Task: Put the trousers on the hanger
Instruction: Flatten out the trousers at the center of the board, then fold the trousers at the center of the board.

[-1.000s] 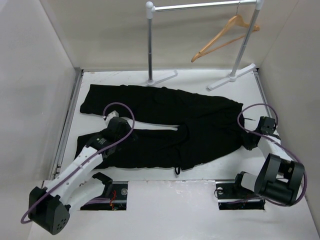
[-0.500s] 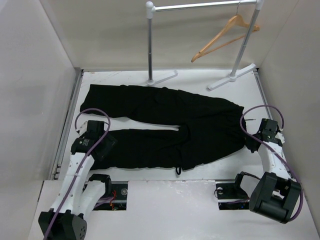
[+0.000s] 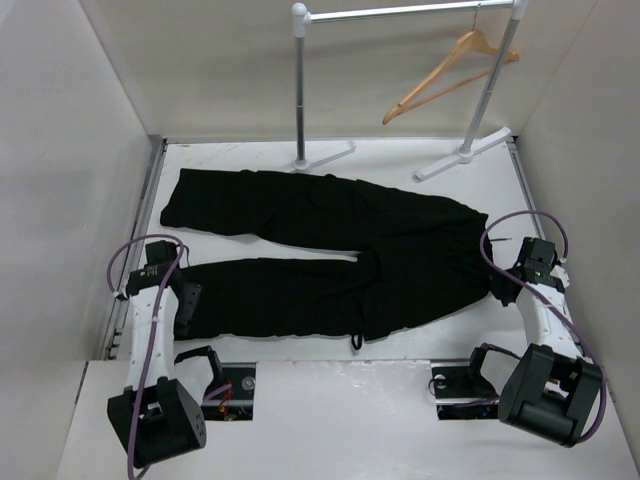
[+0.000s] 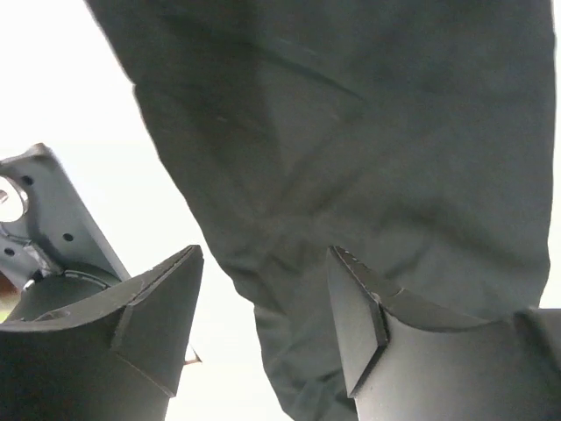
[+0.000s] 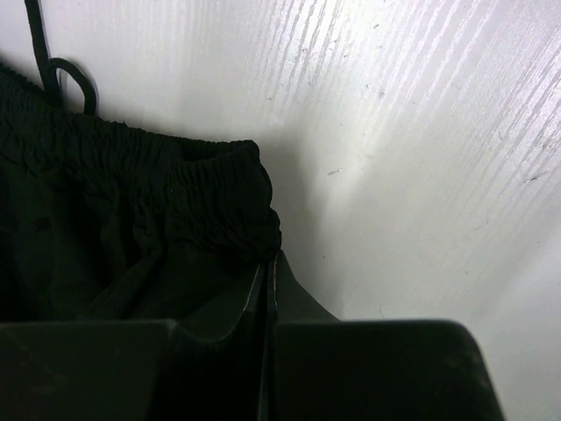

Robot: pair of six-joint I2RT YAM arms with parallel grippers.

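Note:
The black trousers (image 3: 330,240) lie flat across the table, waistband to the right and both legs running left. The tan wooden hanger (image 3: 450,70) hangs from the rail at the back right. My left gripper (image 3: 185,303) hovers at the cuff end of the near leg. In the left wrist view it (image 4: 263,324) is open, with trouser fabric (image 4: 368,132) below and beyond the fingers. My right gripper (image 3: 500,288) is at the waistband's right edge. In the right wrist view it (image 5: 270,272) is shut, pinching the elastic waistband corner (image 5: 219,202).
A grey metal rail stand (image 3: 300,90) stands at the back, its feet (image 3: 465,155) on the table just past the trousers. White walls close in on the left, right and back. A black drawstring loop (image 5: 61,74) lies on the table beside the waistband.
My left arm has swung left, from over the near leg to its cuff end. My right gripper has shut on the waistband edge and shifted slightly right.

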